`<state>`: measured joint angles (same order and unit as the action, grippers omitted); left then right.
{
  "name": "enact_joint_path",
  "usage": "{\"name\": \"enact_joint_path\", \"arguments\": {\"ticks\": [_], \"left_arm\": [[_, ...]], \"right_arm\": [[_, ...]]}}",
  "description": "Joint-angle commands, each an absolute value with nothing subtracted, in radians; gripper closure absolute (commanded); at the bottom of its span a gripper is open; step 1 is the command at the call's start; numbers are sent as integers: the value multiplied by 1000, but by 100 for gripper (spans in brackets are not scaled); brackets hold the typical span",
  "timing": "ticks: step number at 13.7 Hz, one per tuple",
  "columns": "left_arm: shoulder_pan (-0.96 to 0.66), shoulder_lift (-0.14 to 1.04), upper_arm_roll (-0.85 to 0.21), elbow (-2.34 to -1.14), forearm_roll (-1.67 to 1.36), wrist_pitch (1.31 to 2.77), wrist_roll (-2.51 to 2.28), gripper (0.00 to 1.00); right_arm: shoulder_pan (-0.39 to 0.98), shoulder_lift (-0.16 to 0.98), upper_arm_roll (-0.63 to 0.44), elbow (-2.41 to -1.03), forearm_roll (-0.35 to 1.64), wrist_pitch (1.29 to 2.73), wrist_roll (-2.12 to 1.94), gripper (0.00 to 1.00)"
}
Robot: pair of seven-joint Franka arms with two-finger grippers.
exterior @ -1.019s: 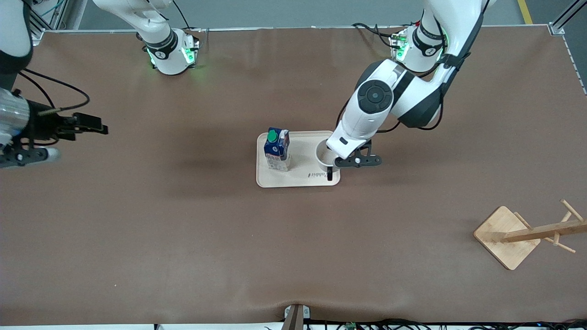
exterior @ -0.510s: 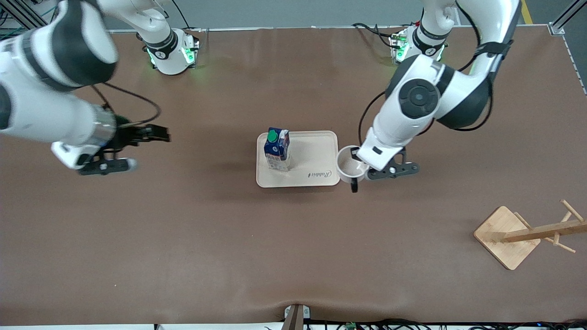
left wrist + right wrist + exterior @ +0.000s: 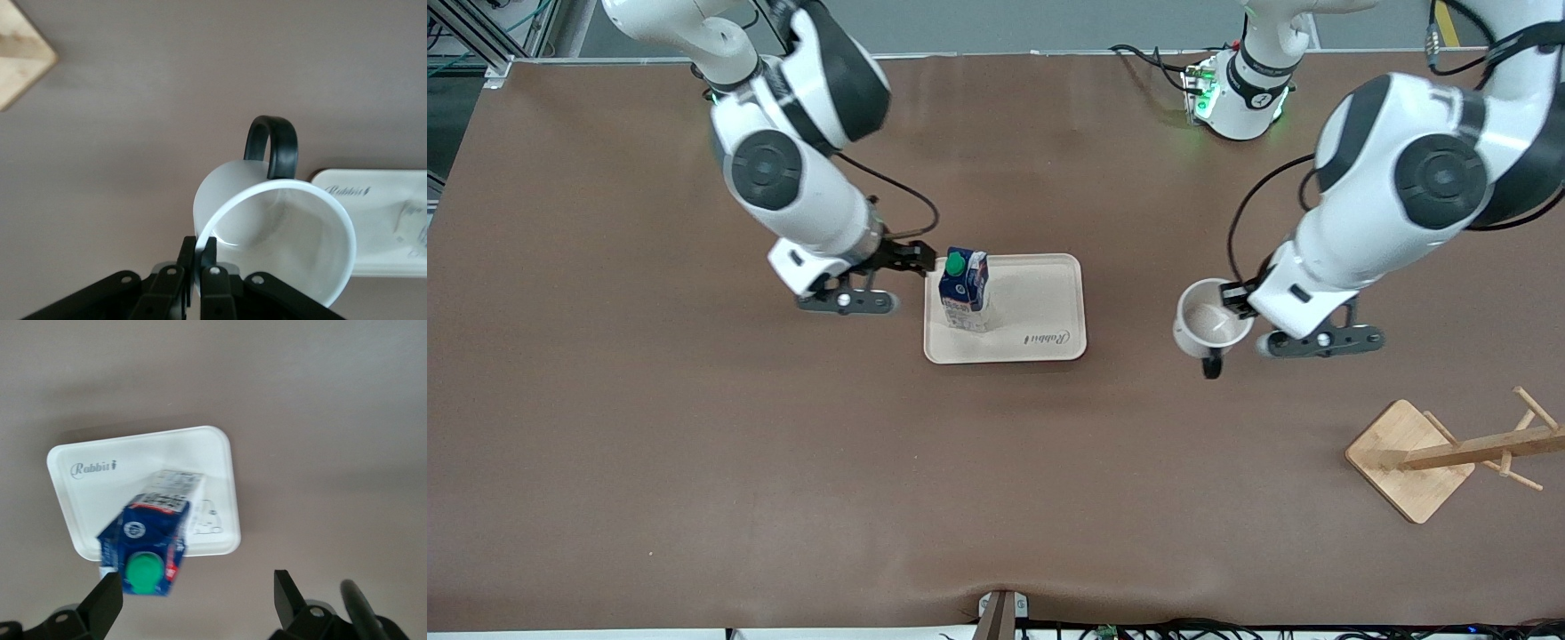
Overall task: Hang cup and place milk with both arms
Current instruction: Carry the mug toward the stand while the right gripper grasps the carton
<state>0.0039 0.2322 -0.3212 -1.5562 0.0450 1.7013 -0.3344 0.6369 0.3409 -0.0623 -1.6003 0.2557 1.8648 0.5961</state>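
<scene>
The white cup (image 3: 1209,324) with a black loop handle (image 3: 1211,366) hangs in the air over bare table, between the tray and the wooden rack. My left gripper (image 3: 1240,308) is shut on its rim; in the left wrist view the fingers (image 3: 208,261) pinch the cup's (image 3: 280,233) wall, one inside and one outside. The blue and white milk carton (image 3: 964,289) with a green cap stands upright on the cream tray (image 3: 1040,307). My right gripper (image 3: 894,280) is open and empty beside the milk, at the tray's edge toward the right arm's end. In the right wrist view the milk (image 3: 150,537) sits just past the open gripper (image 3: 198,597).
A wooden cup rack (image 3: 1449,453) with pegs stands upright, toward the left arm's end and nearer the front camera. Its base corner shows in the left wrist view (image 3: 20,60). The brown table (image 3: 783,462) is bare around the tray.
My left gripper lifted the cup off the tray and carried it toward the left arm's end. My right arm swung in from the right arm's end to beside the milk.
</scene>
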Motion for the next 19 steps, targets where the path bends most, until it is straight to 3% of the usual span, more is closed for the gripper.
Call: {"name": "enact_joint_path", "arguments": {"ticks": [1, 4, 17, 18, 19], "left_arm": [[84, 187, -330, -1562, 55, 1667, -205, 100], [172, 186, -330, -1528, 48, 1658, -24, 100], [422, 259, -313, -1431, 61, 1635, 356, 100], [423, 284, -305, -1405, 61, 1635, 386, 100], [423, 304, -293, -1381, 61, 1635, 414, 100]], "right_arm": [[659, 376, -78, -1571, 316, 1871, 615, 0], [687, 411, -78, -1572, 319, 1946, 690, 0], [770, 485, -78, -1592, 311, 1996, 729, 3], [775, 486, -80, -1592, 310, 1996, 727, 30], [773, 486, -78, -1592, 310, 1988, 729, 65]]}}
